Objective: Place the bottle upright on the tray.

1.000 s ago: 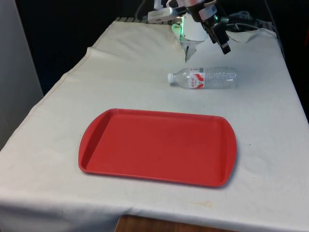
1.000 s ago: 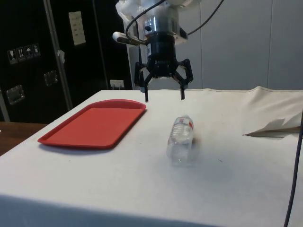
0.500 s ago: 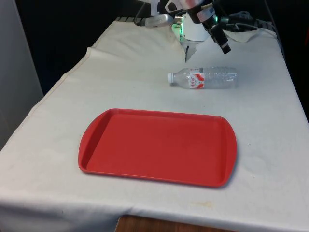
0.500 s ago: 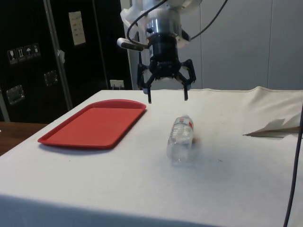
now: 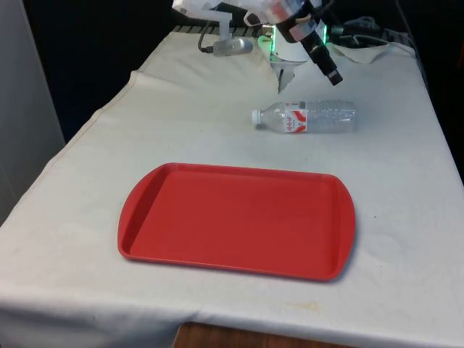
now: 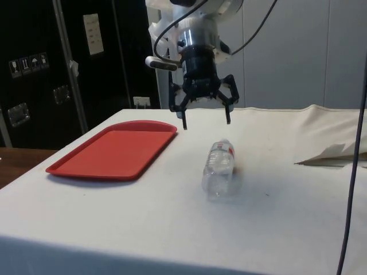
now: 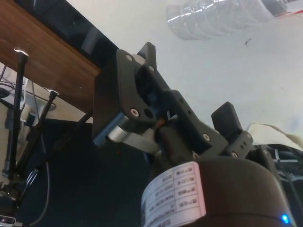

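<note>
Tray (image 5: pixel 235 221) nearest, red, bare, flat on the cloth (image 5: pixel 109 145). Beyond it, bottle (image 5: pixel 304 117) lying on its side, cap toward the front view's left, well apart from the tray, not yet touched. Farther back, gripper (image 6: pixel 206 120) hanging above and just behind the bottle, fingers spread wide, holding nothing. Against a second ago: wrist swung round and tilted, no descent begun. Judged as lining up for the grasp.
</note>
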Available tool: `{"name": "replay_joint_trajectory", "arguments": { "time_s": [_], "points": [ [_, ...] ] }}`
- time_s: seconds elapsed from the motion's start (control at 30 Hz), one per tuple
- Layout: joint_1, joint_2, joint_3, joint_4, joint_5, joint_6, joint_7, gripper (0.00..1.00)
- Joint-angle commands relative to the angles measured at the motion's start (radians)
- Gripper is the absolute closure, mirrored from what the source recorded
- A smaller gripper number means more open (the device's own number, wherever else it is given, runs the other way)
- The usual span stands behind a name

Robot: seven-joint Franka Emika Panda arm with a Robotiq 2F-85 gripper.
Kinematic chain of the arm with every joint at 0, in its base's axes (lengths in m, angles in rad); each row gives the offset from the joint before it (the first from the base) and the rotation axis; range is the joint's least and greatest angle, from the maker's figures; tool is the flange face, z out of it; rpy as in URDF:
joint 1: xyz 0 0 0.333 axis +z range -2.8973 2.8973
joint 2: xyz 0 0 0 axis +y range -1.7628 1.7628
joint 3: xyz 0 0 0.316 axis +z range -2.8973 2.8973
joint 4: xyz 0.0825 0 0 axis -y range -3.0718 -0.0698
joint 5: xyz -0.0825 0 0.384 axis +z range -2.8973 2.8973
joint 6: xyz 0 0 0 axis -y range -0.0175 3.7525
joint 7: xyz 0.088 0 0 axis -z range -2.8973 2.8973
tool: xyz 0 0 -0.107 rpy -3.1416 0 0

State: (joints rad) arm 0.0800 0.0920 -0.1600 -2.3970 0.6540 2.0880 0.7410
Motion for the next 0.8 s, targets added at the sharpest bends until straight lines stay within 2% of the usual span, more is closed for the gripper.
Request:
{"name": "replay_joint_trajectory", "arguments": {
  "time_s": [0.0, 0.33, 0.37, 0.4, 0.6, 0.63, 0.67, 0.7, 0.77],
  "points": [
    [-0.004, 0.009, -0.003, 0.005, 0.013, -0.01, -0.008, 0.0],
    [-0.007, 0.045, -0.039, 0.022, 0.024, -0.046, -0.022, 0.0],
    [-0.002, 0.045, -0.045, 0.02, 0.013, -0.043, -0.015, 0.0],
    [-0.008, 0.053, -0.048, 0.027, 0.024, -0.053, -0.026, 0.0],
    [-0.01, 0.08, -0.076, 0.045, 0.023, -0.073, -0.04, 0.0],
    [-0.01, 0.085, -0.081, 0.048, 0.024, -0.075, -0.044, 0.0],
    [-0.004, 0.077, -0.079, 0.042, 0.014, -0.068, -0.033, 0.0],
    [-0.011, 0.094, -0.091, 0.052, 0.025, -0.08, -0.052, 0.0],
    [-0.013, 0.103, -0.101, 0.057, 0.028, -0.087, -0.064, 0.0]
  ]
}}
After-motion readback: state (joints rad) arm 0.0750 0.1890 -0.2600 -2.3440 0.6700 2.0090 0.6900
